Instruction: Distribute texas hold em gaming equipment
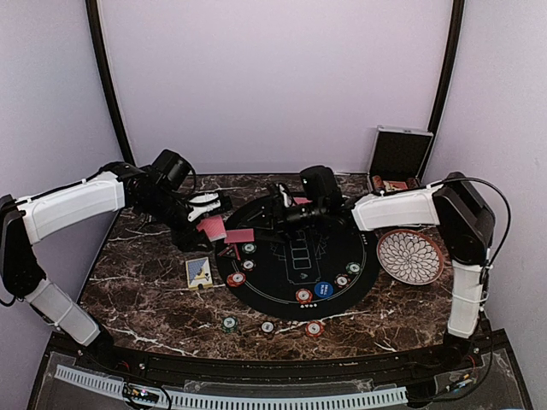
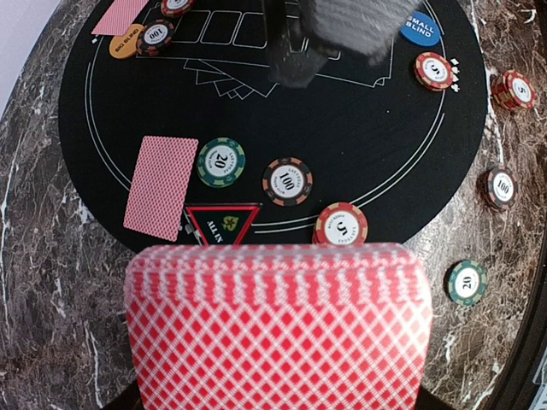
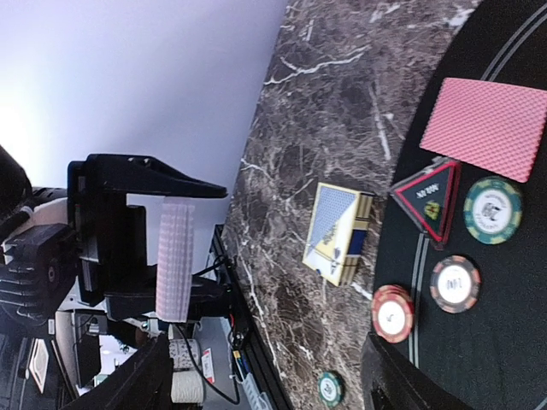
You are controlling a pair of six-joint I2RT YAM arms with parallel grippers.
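Top external view: the left gripper (image 1: 206, 212) is clamped on a deck of red-backed cards (image 1: 211, 228) above the far left part of the tabletop (image 1: 137, 290), just beside the round black mat (image 1: 278, 282). The right gripper (image 1: 275, 213) hangs over the mat's far edge. A single card (image 1: 240, 236) lies face down on the mat's left side. Three poker chips (image 1: 267, 327) lie near the tabletop's near edge.

Left wrist view: the deck fills the lower frame. Beyond it, on the mat, lie a green chip (image 2: 220, 162), a black chip (image 2: 287, 181) and a red chip (image 2: 340, 225).

Right wrist view: the right gripper's fingers (image 3: 128, 384) stand wide apart with nothing between them. A card box (image 3: 339, 232) lies on the tabletop beside the mat
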